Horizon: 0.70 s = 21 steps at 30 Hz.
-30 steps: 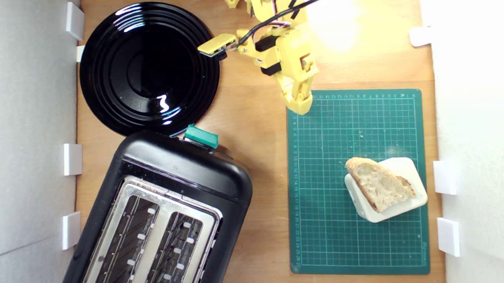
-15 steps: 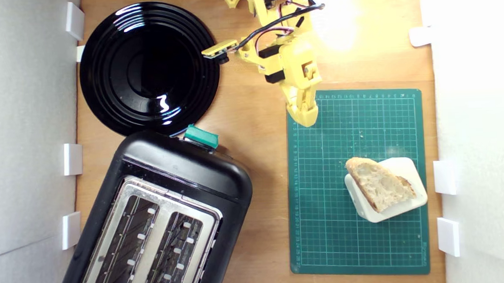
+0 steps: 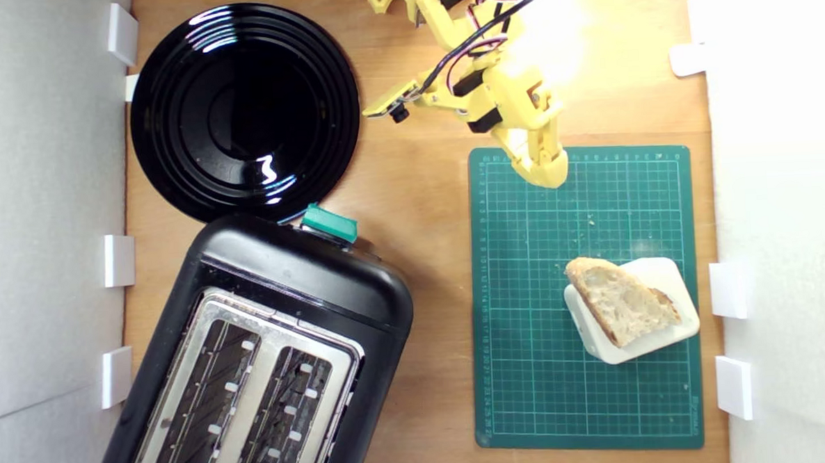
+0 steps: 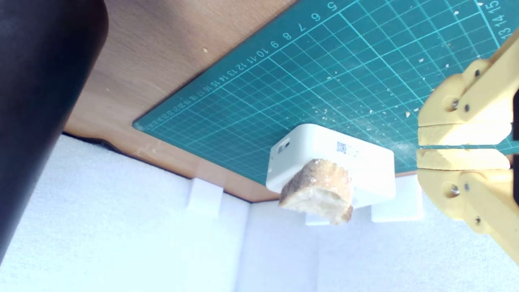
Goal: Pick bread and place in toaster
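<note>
1. The bread, a wedge with pale holey crumb and tan crust, is lying flat on a cream rounded block; its crusty end is overhanging the block's edge in the wrist view.
2. The cream block is sitting on a green cutting mat, near the mat's edge on the exterior view's right. Crumbs are lying scattered on the mat's grid.
3. The gripper, yellow plastic, is hanging over the mat's upper edge in the exterior view, well apart from the bread. In the wrist view its two jaws are standing pressed almost together with only a thin slit between them, and nothing is sitting in that slit.
4. The yellow arm is reaching in from the top of the exterior view, with black and red cables running along it.
5. The toaster, black with a silver top plate and two slots, is standing askew at the lower part of the exterior view's left. Both slots are showing only their wire guides. Its teal-green lever knob is pointing toward the plate.
6. A round glossy black plate is resting just beside the toaster's knob end.
7. The wooden table is bearing all of this, with white foam walls and small white clips bordering it.
</note>
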Motion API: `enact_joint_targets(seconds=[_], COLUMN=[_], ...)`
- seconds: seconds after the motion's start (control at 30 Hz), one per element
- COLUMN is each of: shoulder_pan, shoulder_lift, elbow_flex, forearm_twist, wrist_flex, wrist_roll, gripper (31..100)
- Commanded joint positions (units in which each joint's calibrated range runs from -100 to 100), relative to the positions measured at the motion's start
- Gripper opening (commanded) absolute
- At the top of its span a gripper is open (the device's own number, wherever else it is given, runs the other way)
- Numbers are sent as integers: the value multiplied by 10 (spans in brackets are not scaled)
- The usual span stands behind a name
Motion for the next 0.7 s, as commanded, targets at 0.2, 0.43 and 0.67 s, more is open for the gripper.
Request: enact_joint_targets(seconds=[0.2,0.43,0.67], shoulder_pan=[27,30,28], shoulder_lift=[69,106,106], elbow_flex=[-93,-126,-129], forearm_twist=[-13,-13,-13], wrist_flex=[-23,-24,-24], wrist_roll=[-1,-2,-2], gripper=[482,625,691])
